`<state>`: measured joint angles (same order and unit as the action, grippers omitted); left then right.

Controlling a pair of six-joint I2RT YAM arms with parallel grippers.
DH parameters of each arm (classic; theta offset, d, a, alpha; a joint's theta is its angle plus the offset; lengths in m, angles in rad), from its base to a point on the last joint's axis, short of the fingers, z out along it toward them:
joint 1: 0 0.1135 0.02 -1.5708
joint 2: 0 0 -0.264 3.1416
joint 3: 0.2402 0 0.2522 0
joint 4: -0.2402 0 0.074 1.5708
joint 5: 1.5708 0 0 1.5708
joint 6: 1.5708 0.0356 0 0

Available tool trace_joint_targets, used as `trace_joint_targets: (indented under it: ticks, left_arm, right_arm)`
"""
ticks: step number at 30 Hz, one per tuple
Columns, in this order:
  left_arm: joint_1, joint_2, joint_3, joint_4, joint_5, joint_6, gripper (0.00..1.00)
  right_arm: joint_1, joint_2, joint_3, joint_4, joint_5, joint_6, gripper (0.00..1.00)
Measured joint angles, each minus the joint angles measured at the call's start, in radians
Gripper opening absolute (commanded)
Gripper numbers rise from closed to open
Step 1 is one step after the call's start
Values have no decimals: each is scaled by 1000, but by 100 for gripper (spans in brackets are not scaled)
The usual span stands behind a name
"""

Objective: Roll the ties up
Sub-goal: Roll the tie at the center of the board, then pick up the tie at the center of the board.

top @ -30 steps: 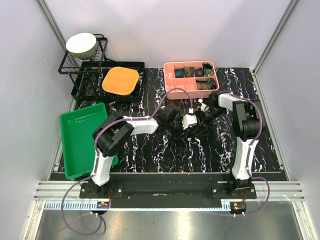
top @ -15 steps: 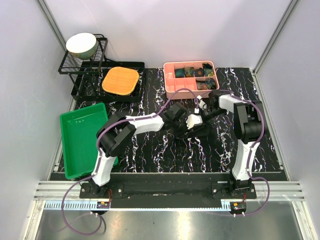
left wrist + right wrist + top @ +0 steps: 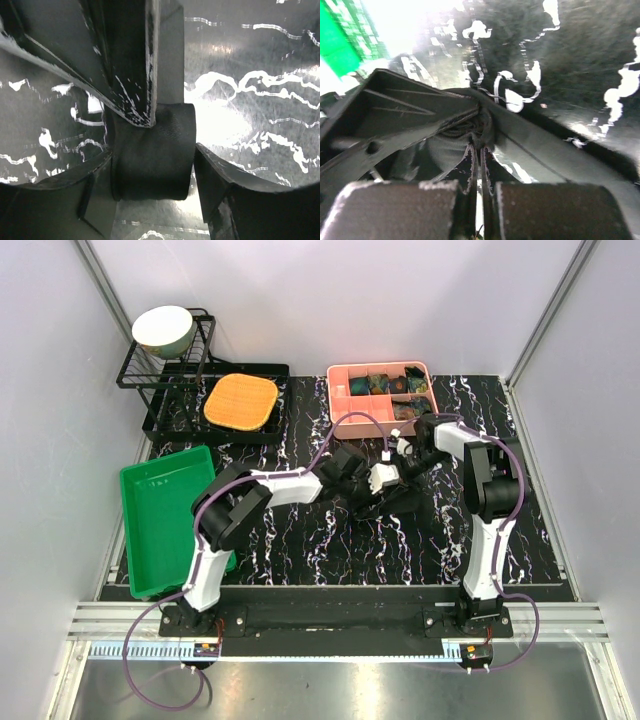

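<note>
A black tie (image 3: 402, 503) lies mid-table, its near end wound into a small roll (image 3: 150, 150). My left gripper (image 3: 366, 486) is open around that roll (image 3: 153, 167); the roll rests against both fingers. My right gripper (image 3: 392, 472) comes in from the opposite side, and its fingers (image 3: 132, 60) reach down onto the top of the roll. In the right wrist view it is shut (image 3: 481, 146) on the tie's fabric (image 3: 445, 147) at the roll.
A pink divided box (image 3: 344, 376) at the back holds several rolled patterned ties (image 3: 392, 386). A green tray (image 3: 150, 515) stands at the left. A black rack (image 3: 165, 380) at the back left holds a bowl (image 3: 164, 329) and an orange mat (image 3: 241, 402).
My left gripper has moved right, up to the right gripper, over the tie's end. The right gripper has shifted slightly left and back. The tie's loose part has barely moved.
</note>
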<state>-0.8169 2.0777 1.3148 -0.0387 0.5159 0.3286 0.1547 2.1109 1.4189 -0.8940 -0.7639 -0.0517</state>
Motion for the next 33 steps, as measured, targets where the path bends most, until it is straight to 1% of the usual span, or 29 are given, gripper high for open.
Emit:
trace_joint_targets:
  ticks: [4, 7, 10, 11, 12, 14, 15, 17, 18, 20, 21, 22, 25, 27, 30, 32, 33]
  left_arm:
    - [9, 27, 0, 83, 53, -30, 61]
    - [9, 45, 2, 132, 80, -46, 58]
    - [9, 57, 6, 157, 97, -50, 46]
    - [9, 58, 6, 159, 103, -50, 38]
    - [9, 58, 6, 158, 106, -49, 34]
    - [8, 58, 5, 154, 109, -40, 27]
    - [7, 57, 3, 155, 107, -33, 23]
    - [5, 48, -16, 167, 97, -16, 22]
    - [2, 38, -30, 171, 86, -2, 22]
    - [-6, 21, -49, 165, 56, 20, 21]
    - [-13, 10, -56, 153, 34, 34, 21]
    - [-18, 5, -59, 144, 19, 42, 21]
    - [-33, -4, -59, 125, -35, 63, 20]
    - [-40, -8, -59, 117, -59, 71, 20]
    - [-47, -10, -58, 112, -80, 74, 19]
    - [-51, -10, -53, 103, -92, 75, 19]
    - [-53, -10, -50, 97, -98, 75, 19]
  right_arm:
    - [12, 0, 8, -14, 74, -30, 0]
    - [29, 0, 10, -21, 133, -48, 0]
    - [52, -6, 16, -24, 192, -60, 0]
    - [60, -10, 18, -25, 209, -63, 0]
    - [66, -12, 21, -26, 225, -65, 0]
    - [76, -14, 27, -31, 248, -68, 0]
    - [78, -14, 29, -34, 252, -69, 4]
    - [79, -13, 36, -44, 252, -70, 12]
    - [79, -13, 39, -50, 250, -72, 20]
    - [74, -10, 53, -65, 251, -75, 28]
    - [68, -9, 60, -69, 246, -75, 35]
    - [56, -9, 64, -75, 241, -74, 44]
    - [-21, -13, 67, -97, 203, -72, 59]
    - [-99, -26, 48, -105, 181, -72, 62]
    - [-205, -56, 0, -106, 167, -72, 63]
    - [-242, -63, -29, -106, 166, -68, 65]
    - [-245, -63, -40, -103, 167, -64, 72]
